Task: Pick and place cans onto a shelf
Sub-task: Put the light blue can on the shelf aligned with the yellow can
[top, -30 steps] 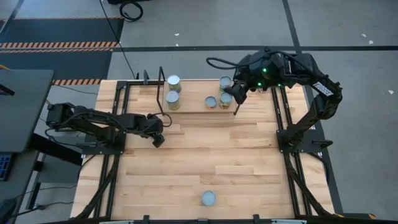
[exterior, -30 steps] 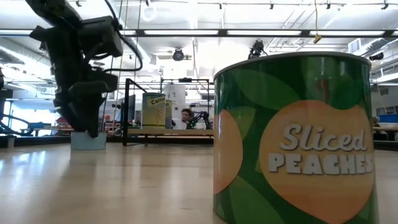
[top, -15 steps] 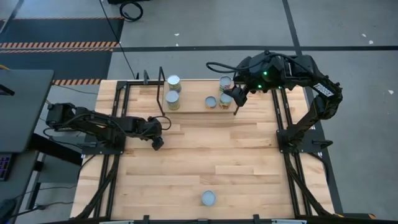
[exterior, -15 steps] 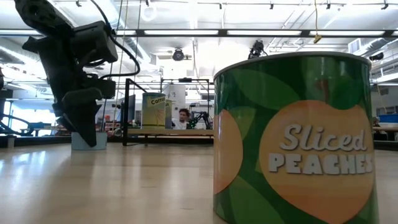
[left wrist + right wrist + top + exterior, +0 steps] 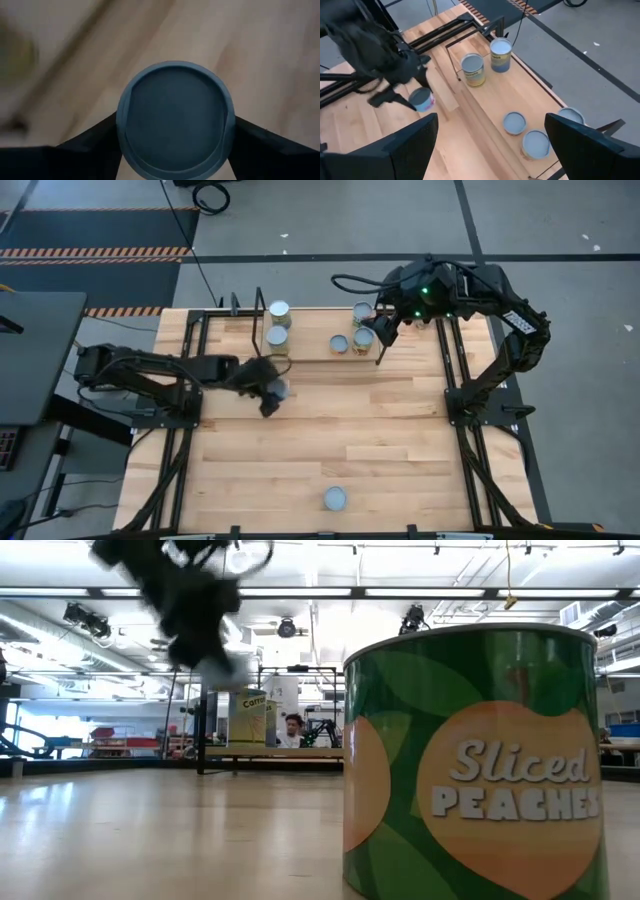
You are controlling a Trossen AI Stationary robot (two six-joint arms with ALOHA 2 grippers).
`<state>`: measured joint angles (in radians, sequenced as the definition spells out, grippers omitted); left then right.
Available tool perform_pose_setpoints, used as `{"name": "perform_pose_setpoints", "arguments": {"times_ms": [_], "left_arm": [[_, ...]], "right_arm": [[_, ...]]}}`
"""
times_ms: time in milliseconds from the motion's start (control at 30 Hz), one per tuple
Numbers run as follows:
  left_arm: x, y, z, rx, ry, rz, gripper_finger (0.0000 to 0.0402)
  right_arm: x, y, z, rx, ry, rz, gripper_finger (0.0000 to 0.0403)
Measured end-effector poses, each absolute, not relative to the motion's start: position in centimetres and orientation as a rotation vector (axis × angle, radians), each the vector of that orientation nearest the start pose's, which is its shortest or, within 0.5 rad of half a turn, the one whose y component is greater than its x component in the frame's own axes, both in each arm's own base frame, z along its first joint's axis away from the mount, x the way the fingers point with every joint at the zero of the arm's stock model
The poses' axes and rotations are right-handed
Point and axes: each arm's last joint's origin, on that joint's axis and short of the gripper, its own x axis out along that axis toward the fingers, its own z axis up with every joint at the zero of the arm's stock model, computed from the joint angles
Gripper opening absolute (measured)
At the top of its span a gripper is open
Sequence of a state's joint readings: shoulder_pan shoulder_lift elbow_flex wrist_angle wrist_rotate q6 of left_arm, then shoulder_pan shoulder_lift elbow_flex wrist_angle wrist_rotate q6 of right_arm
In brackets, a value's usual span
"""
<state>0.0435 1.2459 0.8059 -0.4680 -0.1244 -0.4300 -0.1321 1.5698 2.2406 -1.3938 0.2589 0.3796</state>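
In the low view, the big green can [image 5: 475, 760] close to the camera carries "Sliced PEACHES" in white letters on an orange, peach-shaped patch of its label. Farther back, a can [image 5: 247, 717] on the shelf [image 5: 270, 751] has a yellowish label beginning "Carro"; the rest is cut off.

Grey floor [image 5: 330, 220], hazard-striped edge [image 5: 95, 252], bright ceiling lights [image 5: 400, 592].

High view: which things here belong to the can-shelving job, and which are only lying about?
Job: shelf; five cans on it; can in left claw; lone can far from shelf.
Lying about: floor cable; grey panel beside table.
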Motion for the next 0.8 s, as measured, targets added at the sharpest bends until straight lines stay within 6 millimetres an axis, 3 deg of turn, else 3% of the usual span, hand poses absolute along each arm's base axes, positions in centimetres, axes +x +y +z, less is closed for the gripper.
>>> {"name": "perform_pose_setpoints", "arguments": {"times_ms": [167,367,467,600,800], "left_arm": [[27.6,3.5,28.1,-0.233,0.817,0.335,0.0287],[32.7,7.0,30.6,-0.118,0.822,0.317,0.0287],[34.8,9.6,30.3,-0.106,0.831,0.343,0.0287],[36.8,13.5,28.4,-0.108,0.880,0.387,0.0287],[37.3,18.8,24.1,-0.128,0.990,0.457,0.0287]], "right_arm": [[24.1,-5.4,50.3,0.299,0.661,-0.494,0.0374],[23.6,-7.1,50.3,0.240,0.683,-0.507,0.0374],[23.2,-7.8,50.1,0.198,0.723,-0.517,0.0374],[22.7,-8.5,49.8,0.151,0.772,-0.527,0.0374],[22.4,-9.3,49.8,0.091,0.796,-0.521,0.0374]]}}
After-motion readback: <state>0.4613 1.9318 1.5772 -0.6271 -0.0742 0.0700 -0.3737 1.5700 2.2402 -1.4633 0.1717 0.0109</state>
